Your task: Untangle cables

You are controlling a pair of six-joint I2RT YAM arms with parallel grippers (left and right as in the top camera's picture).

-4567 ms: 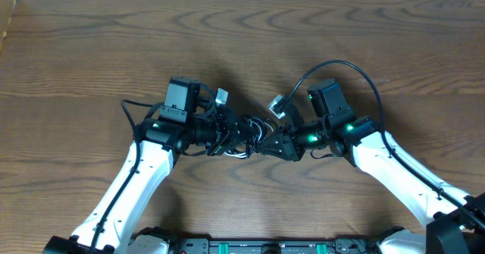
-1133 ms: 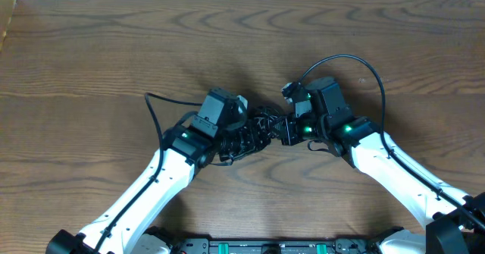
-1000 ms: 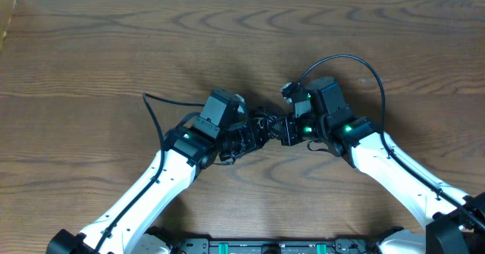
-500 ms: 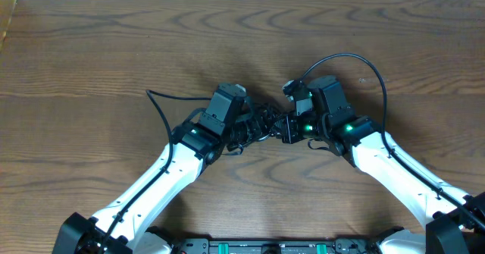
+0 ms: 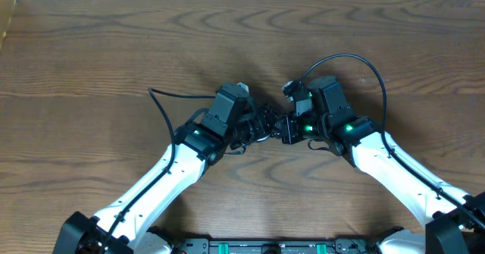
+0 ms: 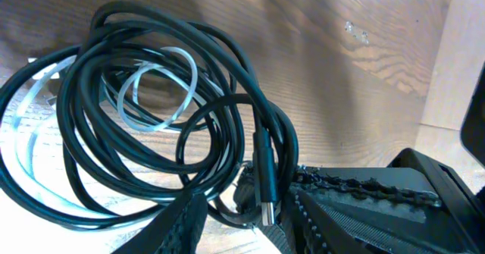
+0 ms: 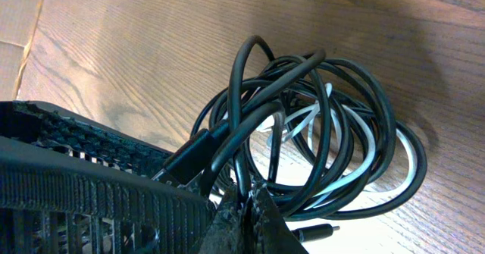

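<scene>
Tangled in loose, overlapping coils at mid-table (image 5: 114,42): black cable (image 6: 260,155), with white cable (image 6: 193,76) looped inside its rings. On the left of the black cable, left pincer (image 6: 242,208) closed partway around a bunch of its strands, a black plug (image 6: 264,201) showing among them between the fingers. On the right of the black cable, right pincer (image 7: 246,201) clenched tight on a single raised loop. Just past the lower edge of the black cable's coils in the right wrist view, a second small plug (image 7: 311,231) resting on the wood.
</scene>
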